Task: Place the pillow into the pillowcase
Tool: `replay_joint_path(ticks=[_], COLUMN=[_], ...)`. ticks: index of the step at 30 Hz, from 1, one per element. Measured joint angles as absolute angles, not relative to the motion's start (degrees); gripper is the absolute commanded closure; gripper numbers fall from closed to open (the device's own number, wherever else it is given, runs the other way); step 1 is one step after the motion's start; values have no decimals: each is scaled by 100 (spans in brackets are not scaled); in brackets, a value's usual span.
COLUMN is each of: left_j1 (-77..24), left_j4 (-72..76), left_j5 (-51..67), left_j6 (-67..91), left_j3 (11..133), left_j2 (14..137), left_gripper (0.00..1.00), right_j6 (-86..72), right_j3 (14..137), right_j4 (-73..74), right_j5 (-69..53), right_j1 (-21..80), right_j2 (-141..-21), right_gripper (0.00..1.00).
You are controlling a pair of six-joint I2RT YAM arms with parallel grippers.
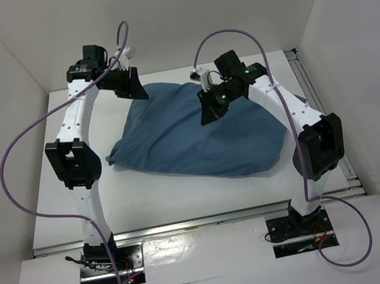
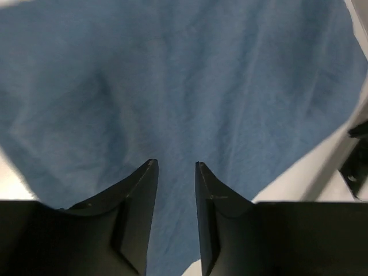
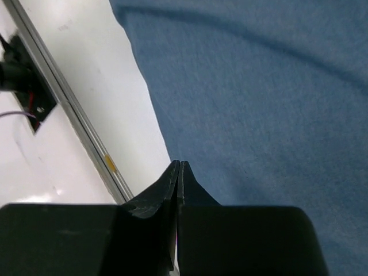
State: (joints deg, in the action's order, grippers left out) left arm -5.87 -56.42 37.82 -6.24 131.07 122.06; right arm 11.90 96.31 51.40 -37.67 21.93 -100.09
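– Where your left gripper hangs over the far left corner of the pillowcase, I find its jaws part-way apart with nothing between them. I judge it is placed there because a corner is the natural place to take hold of the cloth, or to let it go.

– And the pillow itself?

– You will not find it in any view. No cream fabric shows. The pillowcase lies on the table between your two arms, plump and rounded, so I judge the pillow is inside; the case's opening I cannot locate.

– The right side?

– Your right gripper sits above the far middle of the case, jaws pressed fully together and gripping nothing. I judge that closed fingers suit pushing or smoothing the cloth, not grasping it.

– What do the wrist cameras add?

– From overhead you cannot read either set of jaws. Your left wrist view shows the gap plainly, with blue cloth beneath it and unpinched. Your right wrist view shows the fingertips meeting over the line where cloth gives way to bare table, with a metal rail beside. Only the overhead view gives you the case's whole outline and where each arm stands against it.
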Motion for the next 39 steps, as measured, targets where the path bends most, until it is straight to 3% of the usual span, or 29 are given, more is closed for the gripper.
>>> replay_joint_path(ticks=[6, 10, 17, 26, 39], left_j1=[-648, -779, -1181, -1330, -1612], left_j4=[-5918, -5970, -5684, -4862, -2967], left_j5=[4685, 5039, 5028, 3492, 21], left_j6=[-556, -589, -578, -510, -733], left_j3=[12958, 12962, 12287, 11500, 10095], left_j2=[12672, 12790, 12838, 12682, 11581], left_gripper=[52, 63, 53, 52, 48], right_j6=[1625, 1828, 2008, 2038, 1874], right_j3=[8912, 8576, 8423, 7964, 7384], right_j4=[5356, 5498, 5529, 5531, 5472], right_j5=[-3406, -3299, -3028, -2558, -2049], right_j1=[2351, 2364, 2294, 1868, 937], right_j2=[-10003, -10003, -10171, -10353, -10348], right_gripper=[99, 100, 100, 100, 100])
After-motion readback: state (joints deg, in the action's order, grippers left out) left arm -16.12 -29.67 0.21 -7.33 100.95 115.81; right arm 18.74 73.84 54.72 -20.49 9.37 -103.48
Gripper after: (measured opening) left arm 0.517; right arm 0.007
